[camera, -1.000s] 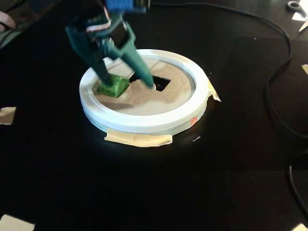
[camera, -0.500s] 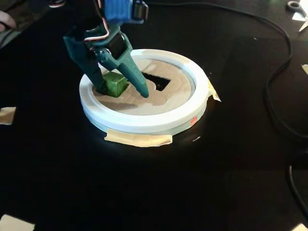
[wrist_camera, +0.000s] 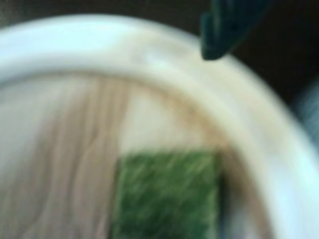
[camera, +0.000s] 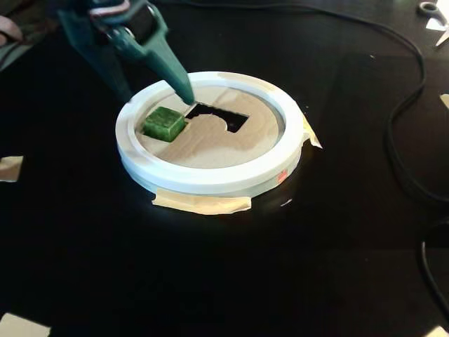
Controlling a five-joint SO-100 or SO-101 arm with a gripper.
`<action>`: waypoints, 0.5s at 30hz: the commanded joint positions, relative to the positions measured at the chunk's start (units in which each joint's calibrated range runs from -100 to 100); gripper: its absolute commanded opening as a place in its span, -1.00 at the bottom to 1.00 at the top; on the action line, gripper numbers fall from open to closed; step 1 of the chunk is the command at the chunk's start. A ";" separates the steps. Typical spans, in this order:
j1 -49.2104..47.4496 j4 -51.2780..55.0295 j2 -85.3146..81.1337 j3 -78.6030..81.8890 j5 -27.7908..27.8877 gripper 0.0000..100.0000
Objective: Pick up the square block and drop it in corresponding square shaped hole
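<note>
The fingers [camera: 158, 88] are empty and spread, hanging above the far-left rim of the hoop [camera: 210, 179] in the fixed view. 1 teal finger [camera: 175, 74] points down toward the far-left corner of the dark cutout [camera: 217, 116], and the other [camera: 116, 77] sits outside the hoop on the left. In the wrist view only 1 blurred teal tip [wrist_camera: 222, 37] shows, over the hoop's edge.

Just below and slightly forward of the fingers, the block [camera: 164, 123] sits on the cardboard disc [camera: 224, 151], close against the hoop's inner left wall. It stands up from the card, its top well above the card surface, so I judge it has not dropped into the square hole. If so, the task is not yet done.

Risks from here, as I judge them:
- The finger over the cutout could catch the card edge or the hoop if the arm swings sideways while low, shifting the taped ring on the desk [camera: 210, 281].
- As the block stands up from the card, a brush from a finger could tip it over.
- The cable [camera: 414, 105] to the right lies well away from the fingers and seems no threat.

The block is a small mottled green cube with a marbled, stone-like top. It sits square and level, its near sides showing. The wrist view shows its top as a blurred green square beside pale card.
</note>
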 commanded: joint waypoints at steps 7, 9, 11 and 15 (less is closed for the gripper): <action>15.37 9.80 -26.90 9.93 7.18 0.67; 24.60 9.40 -35.85 16.58 9.77 0.67; 30.35 9.30 -42.21 20.77 11.09 0.67; 39.59 7.39 -57.26 30.97 12.70 0.67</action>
